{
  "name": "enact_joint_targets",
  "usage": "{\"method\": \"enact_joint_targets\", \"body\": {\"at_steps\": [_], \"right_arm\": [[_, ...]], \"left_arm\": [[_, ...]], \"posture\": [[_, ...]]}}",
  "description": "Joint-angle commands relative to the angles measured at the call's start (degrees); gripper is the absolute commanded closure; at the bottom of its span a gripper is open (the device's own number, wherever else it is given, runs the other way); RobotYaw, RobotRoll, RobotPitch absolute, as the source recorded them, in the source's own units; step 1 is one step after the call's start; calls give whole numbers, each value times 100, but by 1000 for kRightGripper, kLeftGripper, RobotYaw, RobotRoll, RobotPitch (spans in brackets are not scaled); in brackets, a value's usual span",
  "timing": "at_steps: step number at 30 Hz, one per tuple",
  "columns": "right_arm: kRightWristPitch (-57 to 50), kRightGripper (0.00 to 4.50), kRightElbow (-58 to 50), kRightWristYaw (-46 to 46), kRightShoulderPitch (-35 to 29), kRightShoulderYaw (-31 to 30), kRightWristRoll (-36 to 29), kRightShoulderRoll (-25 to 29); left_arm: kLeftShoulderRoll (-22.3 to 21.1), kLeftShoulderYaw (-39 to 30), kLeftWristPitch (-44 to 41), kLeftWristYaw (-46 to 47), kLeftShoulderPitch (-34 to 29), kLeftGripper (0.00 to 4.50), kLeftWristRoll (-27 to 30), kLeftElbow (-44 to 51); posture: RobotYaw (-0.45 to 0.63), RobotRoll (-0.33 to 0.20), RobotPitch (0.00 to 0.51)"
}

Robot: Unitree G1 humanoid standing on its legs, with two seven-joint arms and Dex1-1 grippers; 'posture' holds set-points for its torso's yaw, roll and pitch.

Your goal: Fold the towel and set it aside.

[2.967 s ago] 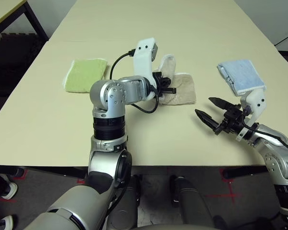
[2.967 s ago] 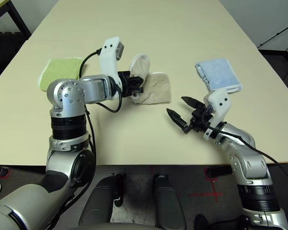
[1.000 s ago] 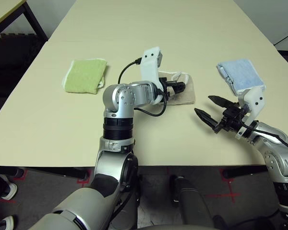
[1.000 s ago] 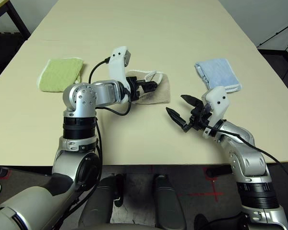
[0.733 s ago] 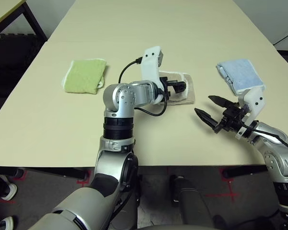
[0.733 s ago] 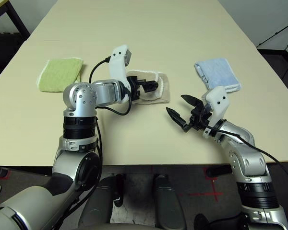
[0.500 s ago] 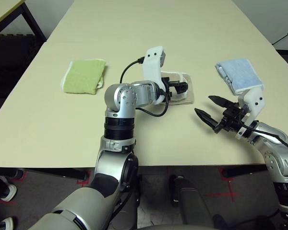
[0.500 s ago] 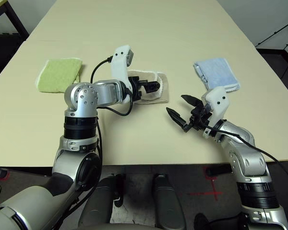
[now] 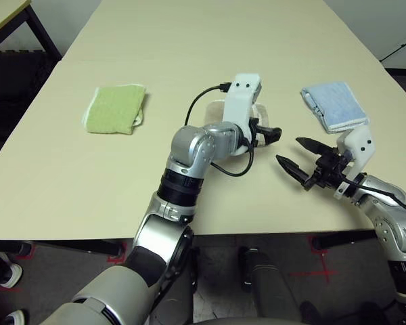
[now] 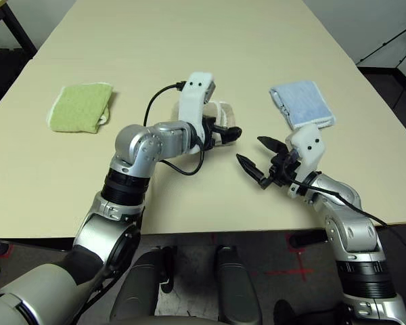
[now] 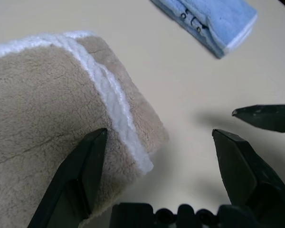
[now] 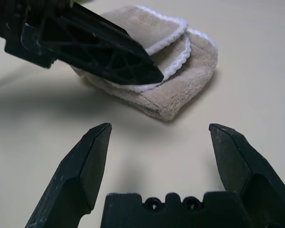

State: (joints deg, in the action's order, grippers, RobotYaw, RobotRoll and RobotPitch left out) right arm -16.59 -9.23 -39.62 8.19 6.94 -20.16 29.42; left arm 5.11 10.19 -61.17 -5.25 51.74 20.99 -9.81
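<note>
Three seconds ago my left claw [image 11: 159,130] had a flap of the tan towel [image 11: 38,95] raised; by now that flap had come down and lay folded over on the rest. I had since swung the claw towards the right one and nearer to me, over the towel's edge. It stood wide open and gripped nothing; whether it brushed the cloth I couldn't tell. My right claw [image 12: 159,125] was also wide open, empty, just beside the towel. The towel lay mid-surface [image 9: 108,196], between green [image 9: 115,108] and blue [image 9: 336,106] ones. I judged the folding nearly done, with setting aside left.
</note>
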Motion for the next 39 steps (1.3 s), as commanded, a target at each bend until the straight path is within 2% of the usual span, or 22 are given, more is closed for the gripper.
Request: {"method": "enact_joint_targets", "body": {"at_steps": [1, 2, 4, 14, 25, 28, 37, 39], "right_arm": [[-81, 0, -139, 40, -114, 85, -32, 77], [-89, 0, -143, 48, -121, 89, -36, 86], [-109, 0, -150, 64, -128, 91, -41, 96], [-121, 0, -102, 86, -88, 73, -25, 97], [-135, 0, -104, 68, -85, 76, -32, 120], [-136, 0, -111, 69, -95, 71, -35, 128], [-144, 0, -121, 63, -104, 58, -39, 146], [-152, 0, -138, 67, -114, 61, -42, 147]], "left_arm": [[-41, 168, 262, -160, -85, 73, -268, -117], [-44, 177, 309, -177, -97, 73, -322, -140], [-38, 182, 380, -209, -111, 625, -417, -165], [41, 70, 420, -289, -93, 4472, -613, -137], [85, 82, 394, -363, -9, 4472, -670, -8], [-65, 339, 582, -452, -29, 3581, -889, 44], [-441, 1017, 1257, -747, -162, 53, -1561, 53], [-535, 1163, 1431, -822, -201, 15, -1724, 47]], "posture": [[-57, 0, 174], [-57, 0, 174], [-57, 0, 174], [-52, 0, 175], [-52, 0, 177], [-51, 0, 176], [-51, 0, 176], [-53, 0, 176]]}}
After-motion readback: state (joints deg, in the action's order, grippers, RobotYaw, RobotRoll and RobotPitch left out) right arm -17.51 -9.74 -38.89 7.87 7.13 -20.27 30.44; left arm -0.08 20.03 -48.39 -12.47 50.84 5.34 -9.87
